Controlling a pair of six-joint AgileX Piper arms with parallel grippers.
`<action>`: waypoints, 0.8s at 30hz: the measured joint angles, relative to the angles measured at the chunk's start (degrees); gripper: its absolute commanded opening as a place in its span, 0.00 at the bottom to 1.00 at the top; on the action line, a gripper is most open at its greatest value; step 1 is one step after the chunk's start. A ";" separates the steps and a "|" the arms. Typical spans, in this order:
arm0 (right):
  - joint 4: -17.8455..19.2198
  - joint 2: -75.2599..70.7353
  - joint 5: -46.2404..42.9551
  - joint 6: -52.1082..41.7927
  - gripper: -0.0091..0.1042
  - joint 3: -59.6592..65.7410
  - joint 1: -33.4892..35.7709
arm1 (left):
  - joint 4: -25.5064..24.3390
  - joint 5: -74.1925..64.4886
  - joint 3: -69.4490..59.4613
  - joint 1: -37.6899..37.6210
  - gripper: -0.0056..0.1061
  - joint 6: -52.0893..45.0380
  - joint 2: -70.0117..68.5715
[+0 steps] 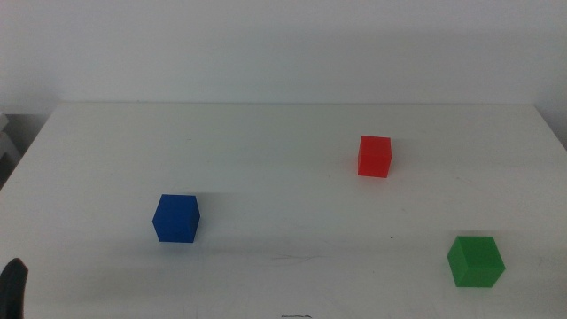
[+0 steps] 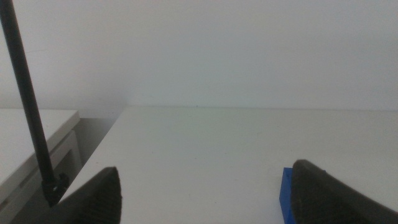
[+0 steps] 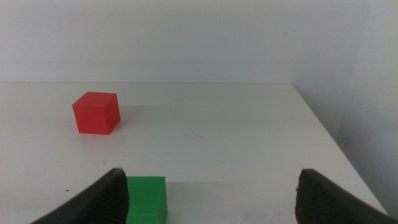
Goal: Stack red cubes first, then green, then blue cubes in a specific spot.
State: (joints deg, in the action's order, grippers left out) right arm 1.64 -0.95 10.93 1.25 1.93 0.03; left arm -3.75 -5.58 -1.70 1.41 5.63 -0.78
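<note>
The red cube [image 1: 375, 157] sits right of the table's centre, toward the back. Left of centre is the blue cube [image 1: 176, 219], and the green cube [image 1: 475, 261] lies near the front right. A faint thin dark line marks the specific spot [image 1: 297, 259] on bare tabletop between the blue and green cubes. Only a dark tip of my left gripper [image 1: 11, 288] shows, at the front left corner. In the left wrist view the left gripper [image 2: 208, 199] is open, with the blue cube [image 2: 286, 196] beside one jaw. My right gripper [image 3: 211, 199] is open too, with the green cube [image 3: 147, 199] next to a jaw and the red cube [image 3: 95, 112] farther off.
The white table [image 1: 266, 133] ends at a pale wall behind. In the left wrist view a thin black rod [image 2: 25, 106] stands off the table's edge, above a lower white surface [image 2: 31, 137]. The table's right edge [image 3: 323, 137] runs close by the right gripper.
</note>
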 measured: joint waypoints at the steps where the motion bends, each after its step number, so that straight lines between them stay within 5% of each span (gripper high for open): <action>1: -0.46 0.00 0.17 0.00 0.91 -0.08 0.00 | 0.00 0.00 0.00 0.00 0.88 0.00 0.00; 9: -6.58 3.72 5.29 0.00 0.91 -10.83 0.00 | 0.00 0.01 0.00 0.00 0.88 0.00 0.00; 24: -7.23 41.51 33.66 0.00 0.91 -43.93 2.11 | 0.00 0.01 0.00 0.00 0.88 0.00 0.00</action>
State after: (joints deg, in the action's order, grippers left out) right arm -5.60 40.56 44.59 1.25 -42.00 2.15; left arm -3.75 -5.57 -1.70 1.41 5.63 -0.78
